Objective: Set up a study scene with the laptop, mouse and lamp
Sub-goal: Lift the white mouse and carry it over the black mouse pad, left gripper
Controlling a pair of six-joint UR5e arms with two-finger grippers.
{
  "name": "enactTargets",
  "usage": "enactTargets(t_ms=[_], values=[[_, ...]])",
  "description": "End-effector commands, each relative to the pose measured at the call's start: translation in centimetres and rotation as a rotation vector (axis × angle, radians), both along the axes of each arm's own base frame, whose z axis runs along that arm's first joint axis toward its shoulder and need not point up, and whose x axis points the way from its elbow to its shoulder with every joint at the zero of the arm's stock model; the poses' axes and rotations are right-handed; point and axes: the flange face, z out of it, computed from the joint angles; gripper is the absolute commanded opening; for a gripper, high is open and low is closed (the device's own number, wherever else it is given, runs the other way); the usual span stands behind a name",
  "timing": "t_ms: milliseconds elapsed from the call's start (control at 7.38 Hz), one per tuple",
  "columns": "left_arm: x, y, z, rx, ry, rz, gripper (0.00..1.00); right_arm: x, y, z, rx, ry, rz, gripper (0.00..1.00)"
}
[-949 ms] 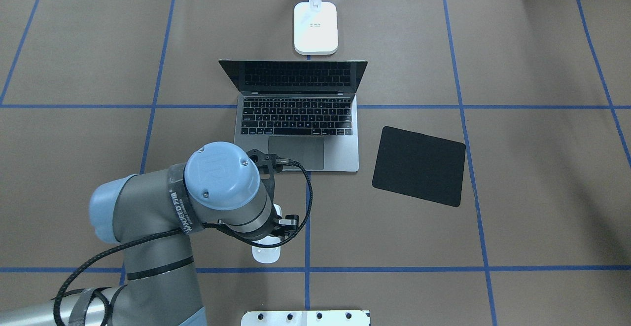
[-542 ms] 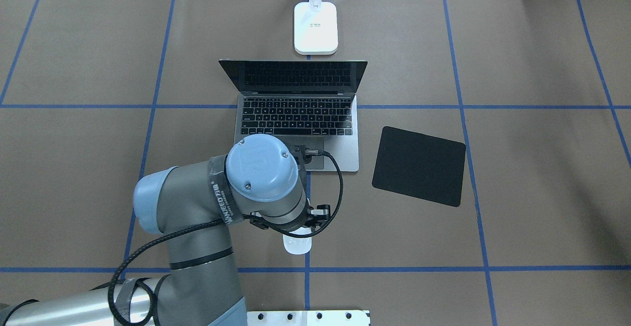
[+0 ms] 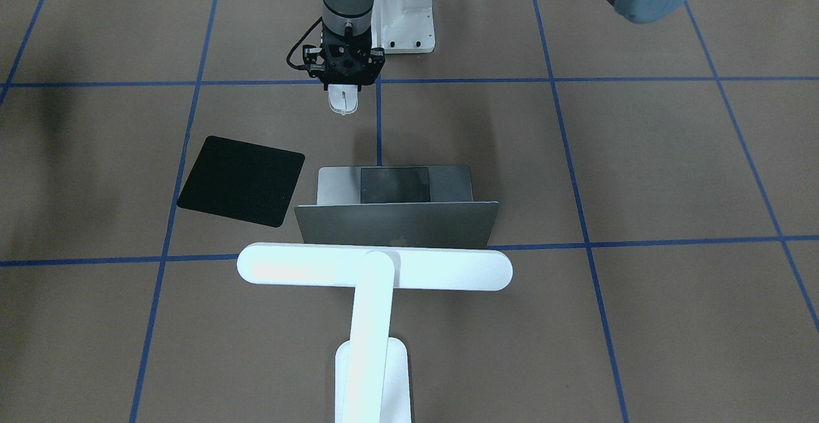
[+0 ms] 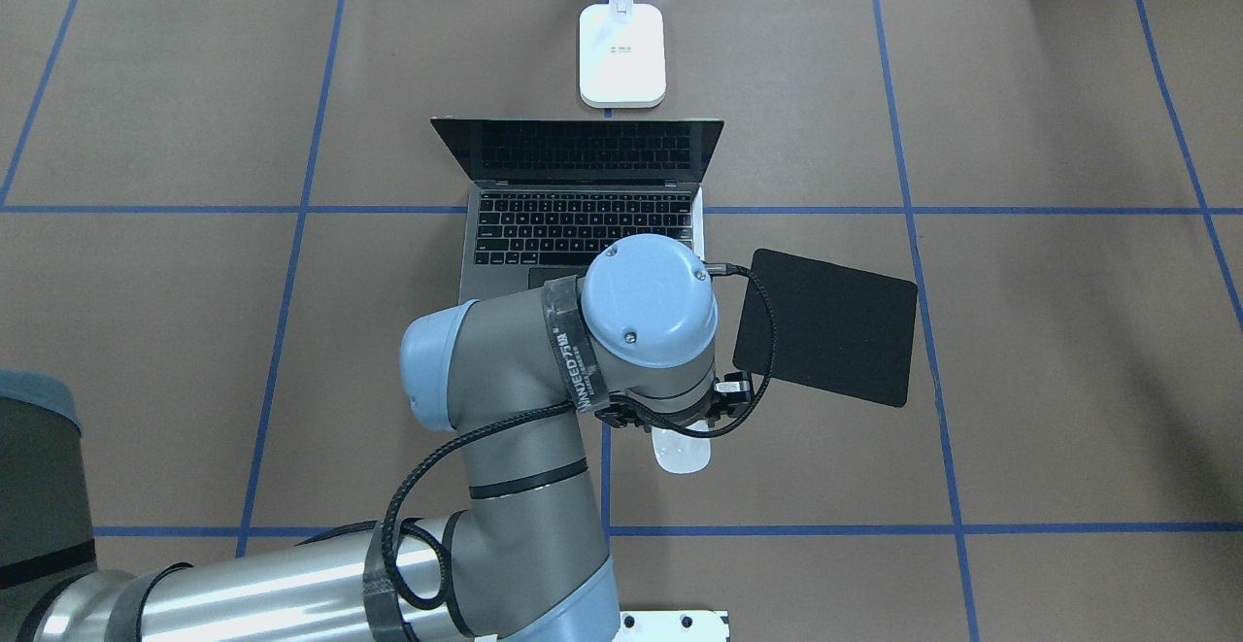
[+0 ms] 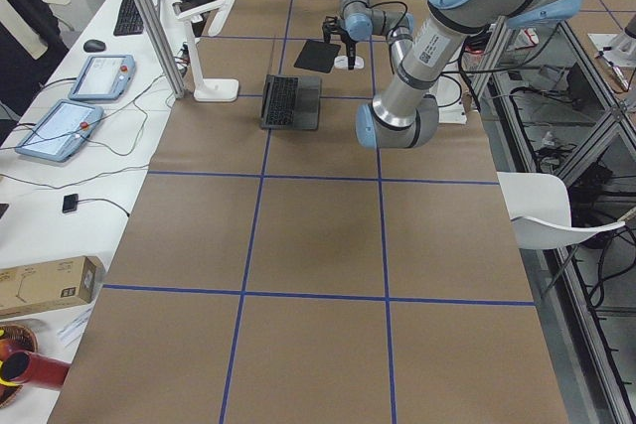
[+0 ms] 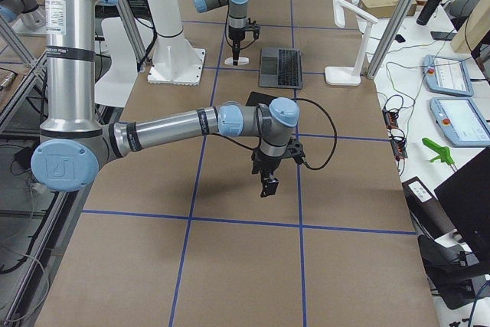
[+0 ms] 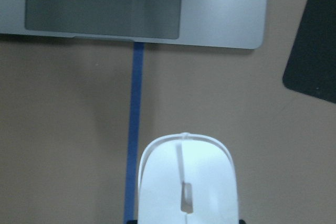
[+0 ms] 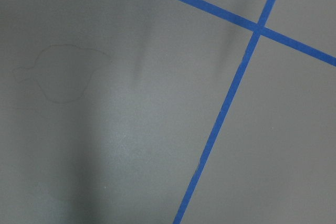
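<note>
Overhead exterior: mouse [image 4: 680, 453] sits clenched in the left gripper [image 3: 343, 89], before the open laptop [image 4: 583, 224] and just short of the black mat [image 4: 825, 326]; lamp [image 4: 622, 54] stands behind the laptop, so only placing the mouse looks undone; right gripper [image 6: 267, 183] jaw state cannot be told.

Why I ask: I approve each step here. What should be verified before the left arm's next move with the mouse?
1. The mouse held by the left gripper: ok, the wrist view shows it in the grip.
2. The mouse above the black mat: not ok, it is over bare table beside the mat.
3. Nothing on the mat: ok.
4. The laptop open, keyboard toward the robot: ok.
5. The lamp upright behind the laptop: ok.
6. The mouse's height off the table: ok, it is held well clear.
</note>
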Motion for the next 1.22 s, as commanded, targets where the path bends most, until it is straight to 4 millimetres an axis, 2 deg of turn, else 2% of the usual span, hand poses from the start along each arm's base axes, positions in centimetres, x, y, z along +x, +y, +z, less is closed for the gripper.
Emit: enactTargets(t_ms=[0, 136, 271, 407, 813, 1084], values=[[2.3, -1.1, -2.7, -0.022, 0.022, -0.061, 0.23, 0.0, 0.2, 0.3, -0.003, 0.002, -0.003, 1.0], [3.6, -1.8, -3.1, -0.019, 0.059, -0.089, 0.23, 0.0, 0.2, 0.4, -0.005, 0.002, -0.003, 1.0], [3.9, -1.8, -3.3, -0.026, 0.068, -0.096, 0.23, 0.1, 0.2, 0.5, -0.006, 0.003, -0.005, 1.0], [4.3, -2.1, -4.5, -0.014, 0.085, -0.111, 0.23, 0.1, 0.3, 0.5, -0.008, 0.0, -0.003, 1.0], [8.6, -3.5, -6.9, 0.016, 0.131, -0.156, 0.23, 0.2, 0.8, 1.0, -0.019, 0.005, -0.003, 1.0], [10.0, -3.7, -7.6, 0.032, 0.141, -0.179, 0.23, 0.2, 0.8, 1.2, -0.024, 0.006, -0.002, 1.0]])
